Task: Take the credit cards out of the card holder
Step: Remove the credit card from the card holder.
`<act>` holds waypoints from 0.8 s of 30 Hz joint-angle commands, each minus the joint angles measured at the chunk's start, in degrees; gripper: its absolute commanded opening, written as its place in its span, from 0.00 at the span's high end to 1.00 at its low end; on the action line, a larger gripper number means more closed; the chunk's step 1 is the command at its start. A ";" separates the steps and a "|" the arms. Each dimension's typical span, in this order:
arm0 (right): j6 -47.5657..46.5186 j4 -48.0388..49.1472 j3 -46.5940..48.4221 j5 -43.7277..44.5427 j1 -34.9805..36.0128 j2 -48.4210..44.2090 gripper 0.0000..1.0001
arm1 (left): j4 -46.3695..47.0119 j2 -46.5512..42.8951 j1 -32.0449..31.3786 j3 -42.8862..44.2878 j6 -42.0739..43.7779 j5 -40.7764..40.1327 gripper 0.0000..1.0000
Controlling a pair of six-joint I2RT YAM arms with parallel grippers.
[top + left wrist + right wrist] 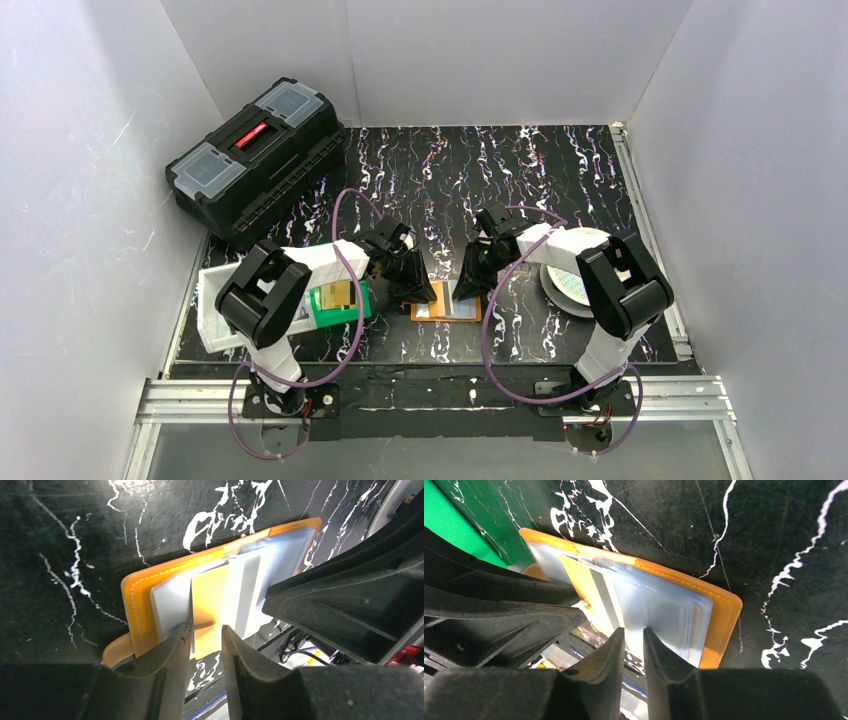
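Observation:
The card holder [446, 312] lies open on the black marbled table, an orange wallet [137, 600] with clear inner pockets [664, 612]. A gold-yellow credit card [210, 602] sticks partway out of a pocket toward the near edge; the right wrist view shows it as a gold strip [576, 577]. My left gripper [206, 627] is low at that card's near edge, jaws apart, with the card face showing through the gap. My right gripper [633, 630] hovers at the near edge of the clear pockets, a narrow gap between its fingers. Both grippers [415, 288] [470, 283] flank the wallet.
A green bin [345, 312] with a gold card [335, 293] in it sits left of the wallet, on a white tray [212, 300]. A black toolbox [255, 155] stands at the back left. A round white patterned disc [570, 280] lies under the right arm.

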 commanded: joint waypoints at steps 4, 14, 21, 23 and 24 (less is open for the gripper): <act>-3.31 -4.09 -0.33 6.88 0.05 4.92 0.77 | 4.79 2.68 0.01 -2.95 -2.16 2.34 0.71; -4.62 -6.57 2.19 6.95 0.75 7.10 0.84 | 2.92 2.34 0.29 -3.93 -4.29 2.42 0.71; -8.54 -12.94 5.33 11.17 0.84 9.03 0.93 | 0.26 2.73 0.43 -5.37 -3.04 0.29 0.71; -9.70 -14.99 7.01 12.24 1.04 9.86 0.96 | 0.95 2.59 0.49 -5.89 -3.43 0.14 0.71; -10.12 -15.59 7.75 13.13 1.21 10.36 0.98 | 1.16 2.52 0.46 -6.15 -3.59 0.11 0.71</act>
